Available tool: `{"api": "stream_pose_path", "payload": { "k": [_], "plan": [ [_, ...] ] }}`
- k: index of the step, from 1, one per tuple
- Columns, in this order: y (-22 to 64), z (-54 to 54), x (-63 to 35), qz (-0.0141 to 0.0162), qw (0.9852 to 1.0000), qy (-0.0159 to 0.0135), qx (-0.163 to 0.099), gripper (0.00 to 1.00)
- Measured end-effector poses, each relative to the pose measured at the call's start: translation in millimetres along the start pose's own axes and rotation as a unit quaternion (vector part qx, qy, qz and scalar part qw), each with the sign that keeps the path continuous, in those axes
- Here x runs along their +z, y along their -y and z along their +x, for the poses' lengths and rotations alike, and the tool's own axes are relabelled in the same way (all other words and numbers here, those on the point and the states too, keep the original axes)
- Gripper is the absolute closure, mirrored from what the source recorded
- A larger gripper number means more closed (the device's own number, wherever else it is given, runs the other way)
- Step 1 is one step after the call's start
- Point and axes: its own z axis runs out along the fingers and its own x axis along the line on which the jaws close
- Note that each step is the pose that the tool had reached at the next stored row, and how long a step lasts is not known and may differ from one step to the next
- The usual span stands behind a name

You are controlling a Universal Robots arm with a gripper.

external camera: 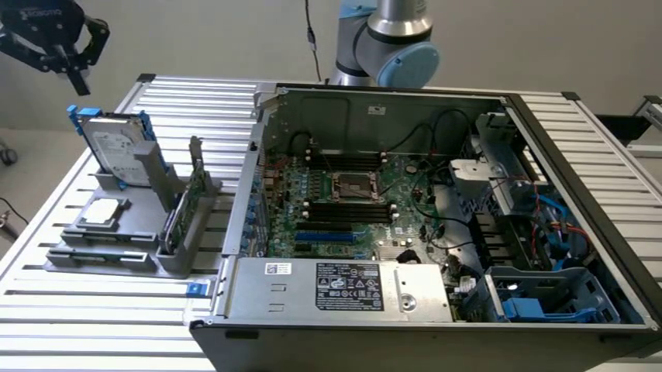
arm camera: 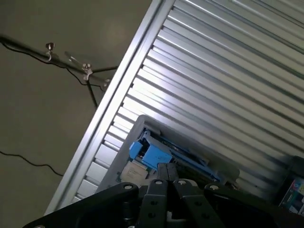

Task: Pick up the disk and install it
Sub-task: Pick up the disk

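Observation:
The disk (external camera: 116,151), a silver drive with a white label in a blue carrier, stands on edge, leaning in a grey holder (external camera: 104,252) at the exterior view's left. My gripper (external camera: 77,84) hangs in the air above the disk's top edge, apart from it, fingers shut with nothing between them. In the wrist view the shut gripper (arm camera: 167,175) points down at the blue carrier end of the disk (arm camera: 151,154), with the grey holder (arm camera: 142,124) around it.
The holder also carries a small square silver chip (external camera: 101,211) and a thin green circuit card (external camera: 178,209). An open computer case (external camera: 256,194) fills the exterior view's right, with blue drive bays (external camera: 548,298) at its near corner. The slatted metal table (arm camera: 228,71) ends close beside the holder.

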Motion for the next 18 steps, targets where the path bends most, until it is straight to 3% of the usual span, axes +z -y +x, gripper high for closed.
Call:
{"api": "stream_pose_path", "payload": {
  "k": [5, 9, 13, 18],
  "plan": [
    [0.0, 0.0, 0.0, 0.0009, 0.999, -0.0014, -0.045, 0.89],
    [0.0, 0.0, 0.0, 0.0015, 0.9967, -0.0025, -0.082, 0.89],
    [0.0, 0.0, -0.1, 0.0022, 0.993, -0.0036, -0.118, 0.89],
    [-0.1, 0.0, 0.0, 0.0031, 0.9867, -0.0049, -0.162, 0.89]
  ]
}}
